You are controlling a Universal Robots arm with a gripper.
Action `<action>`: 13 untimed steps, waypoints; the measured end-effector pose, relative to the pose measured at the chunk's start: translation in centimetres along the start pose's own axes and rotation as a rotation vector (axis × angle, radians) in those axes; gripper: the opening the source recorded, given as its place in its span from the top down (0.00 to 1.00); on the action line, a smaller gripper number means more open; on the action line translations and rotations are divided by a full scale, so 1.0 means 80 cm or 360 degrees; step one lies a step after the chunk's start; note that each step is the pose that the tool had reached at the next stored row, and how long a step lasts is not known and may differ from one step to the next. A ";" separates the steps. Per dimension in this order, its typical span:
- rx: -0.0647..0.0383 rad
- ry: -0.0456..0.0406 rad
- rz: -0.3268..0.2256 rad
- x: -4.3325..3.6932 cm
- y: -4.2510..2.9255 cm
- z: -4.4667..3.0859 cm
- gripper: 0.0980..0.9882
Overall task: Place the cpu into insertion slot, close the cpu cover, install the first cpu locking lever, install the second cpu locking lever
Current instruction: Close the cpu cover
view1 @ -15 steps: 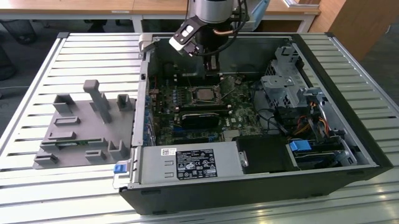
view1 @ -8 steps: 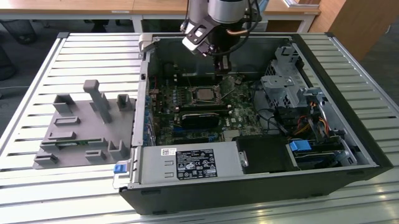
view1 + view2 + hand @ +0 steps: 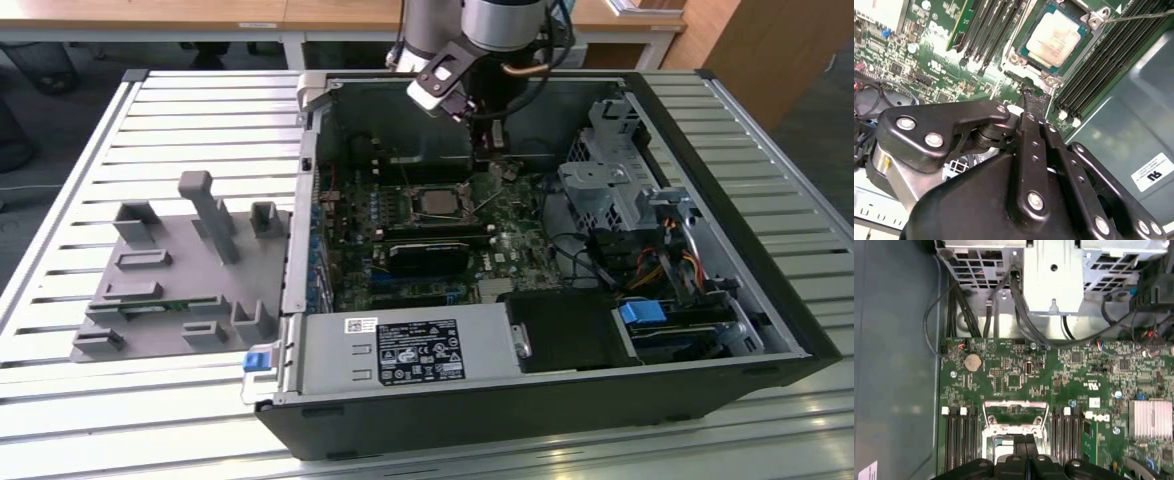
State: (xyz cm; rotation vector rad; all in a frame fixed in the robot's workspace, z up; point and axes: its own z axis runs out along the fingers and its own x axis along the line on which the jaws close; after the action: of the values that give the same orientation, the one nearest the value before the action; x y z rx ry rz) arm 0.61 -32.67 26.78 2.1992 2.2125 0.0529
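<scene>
A: We're down inside the open computer case (image 3: 534, 415) on the slatted bench (image 3: 160, 110), and the gripper (image 3: 489, 155) hangs low over the green board. What have the fingers got?

B: Nothing that I can see. In both wrist views the fingers (image 3: 1035, 452) are pressed together with barely a seam between them, just beside one end of the insertion slot (image 3: 1015, 58).

A: And the chip?

B: The cpu (image 3: 1056, 36) lies flat in the insertion slot, between the two banks of memory slots (image 3: 989, 30). It has a pale silvery-grey top with a rim of green showing round its edge, so nothing seems to cover it.

A: So the cover is up?

B: That's my reading. In the first wrist view the cpu cover (image 3: 1014, 404) is a thin silvery frame tilted back from the slot's end, with board showing through its opening, right by the gripper. A thin wire locking lever (image 3: 1139, 16) sticks out from a corner, unlatched by the look of it.

A: Closing the cover, then, I'd judge. How to do it well?

B: Use the closed fingers as one blunt pusher. Bear on the frame's metal bar, not the chip's top, and follow the hinge's arc instead of shoving straight down. Go slowly, because the frame looks thin and springy and could slip off. Keep clear of the wire lever and the memory slots alongside.
</scene>
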 end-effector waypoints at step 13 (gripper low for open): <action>0.0002 0.0000 -0.0004 0.001 0.0193 0.0066 0.99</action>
State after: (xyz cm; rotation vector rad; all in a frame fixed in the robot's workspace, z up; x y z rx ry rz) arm 2.18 -32.56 26.32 2.1966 2.2160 0.0512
